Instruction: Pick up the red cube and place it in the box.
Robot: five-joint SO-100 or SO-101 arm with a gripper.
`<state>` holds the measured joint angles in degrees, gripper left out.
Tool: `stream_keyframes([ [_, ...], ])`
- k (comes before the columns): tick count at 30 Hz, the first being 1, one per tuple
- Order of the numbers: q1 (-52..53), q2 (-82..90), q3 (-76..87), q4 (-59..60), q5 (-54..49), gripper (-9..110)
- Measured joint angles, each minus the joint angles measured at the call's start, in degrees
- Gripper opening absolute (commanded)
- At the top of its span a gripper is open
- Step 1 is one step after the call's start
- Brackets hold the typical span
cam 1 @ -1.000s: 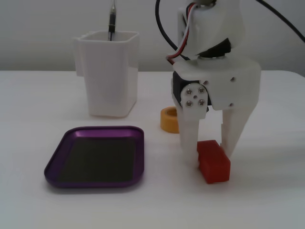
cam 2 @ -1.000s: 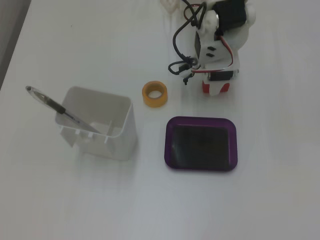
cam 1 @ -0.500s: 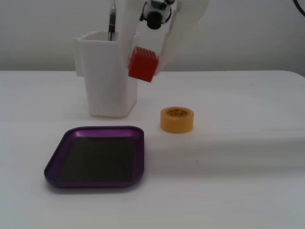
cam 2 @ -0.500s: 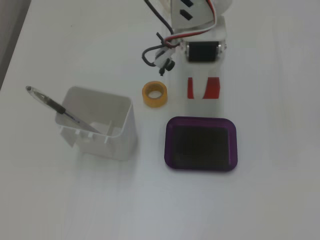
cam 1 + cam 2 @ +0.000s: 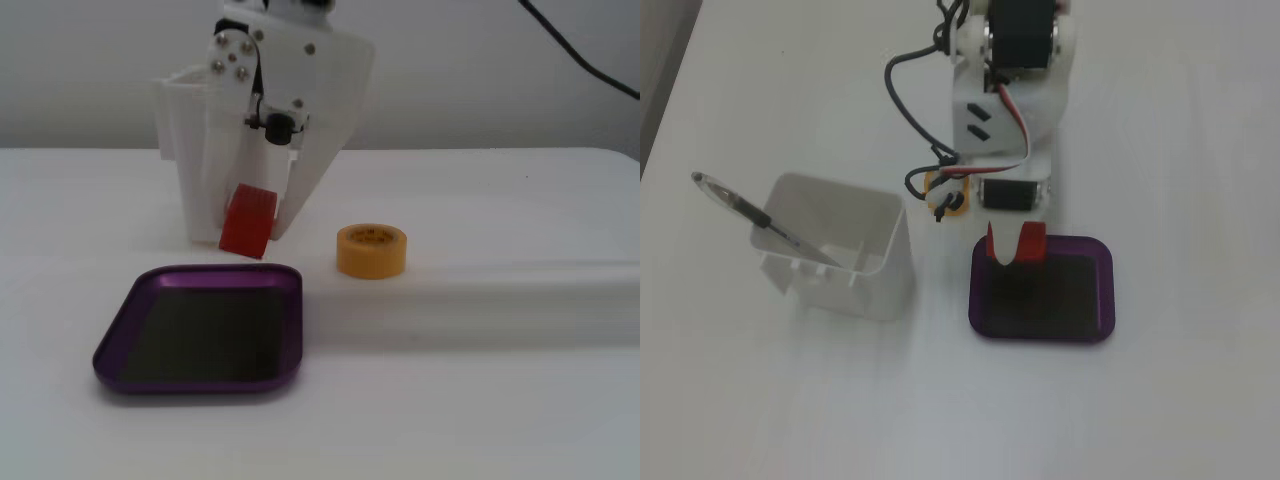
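Jaws pinch the red cube (image 5: pixel 246 220), tilted, over the box (image 5: pixel 1042 322).

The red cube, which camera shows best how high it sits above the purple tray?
The low fixed view from the front: there the red cube hangs in the tool, clearly above the far rim of the purple tray. The high fixed view shows the cube over the tray's far edge, half hidden, with no height cue.

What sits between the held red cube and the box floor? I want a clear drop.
Nothing: in a fixed view the red cube, held in the gripper, hangs above the far rim of the box, with only air beneath.
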<state>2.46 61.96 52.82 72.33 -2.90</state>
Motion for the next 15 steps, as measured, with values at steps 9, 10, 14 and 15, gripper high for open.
stream_keyframes([
  [9, -0.5, -3.6, -0.1, -2.6, 0.0, -1],
  [10, -0.4, -3.9, -0.1, -3.0, 0.0, -1],
  [14, -0.1, -5.3, -0.1, -3.3, 0.0, 0],
  [15, -0.1, -5.9, -0.1, -3.4, 0.0, 0],
])
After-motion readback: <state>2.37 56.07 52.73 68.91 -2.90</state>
